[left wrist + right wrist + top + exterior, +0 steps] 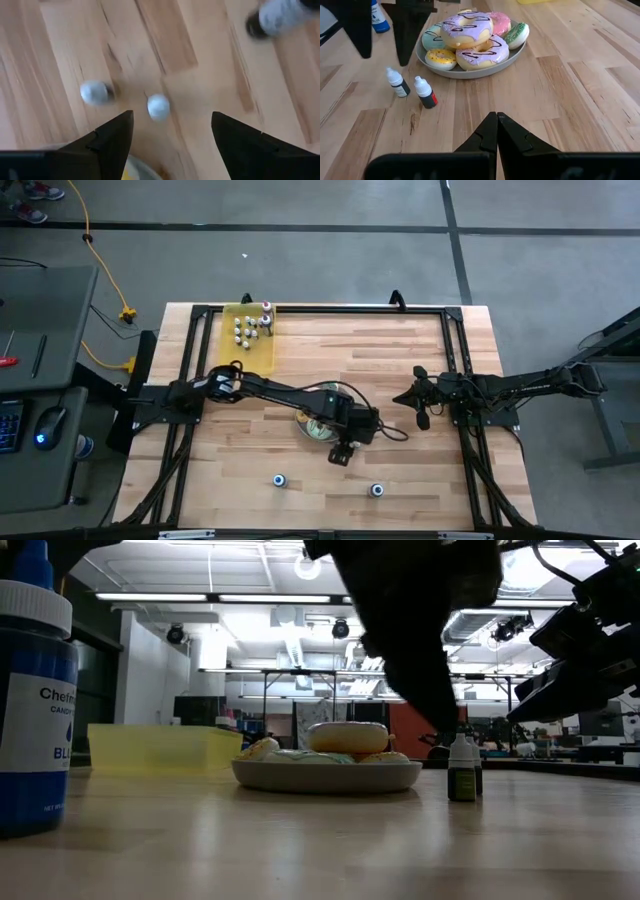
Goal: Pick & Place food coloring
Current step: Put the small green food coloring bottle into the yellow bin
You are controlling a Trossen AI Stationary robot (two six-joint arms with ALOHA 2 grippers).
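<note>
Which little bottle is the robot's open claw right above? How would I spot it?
Find the plate of doughnuts mid-table. Beside it stand two tiny white-capped bottles under the open left gripper. It is the dark-bottomed bottle, farther from the plate; its neighbour shows red.

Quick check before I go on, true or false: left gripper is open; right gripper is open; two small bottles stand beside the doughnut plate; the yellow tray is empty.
1. The left gripper is open. True; it holds nothing.
2. The right gripper is open. False: its fingers are shut together.
3. Two small bottles stand beside the doughnut plate. True.
4. The yellow tray is empty. False: several tiny bottles stand in it.
</note>
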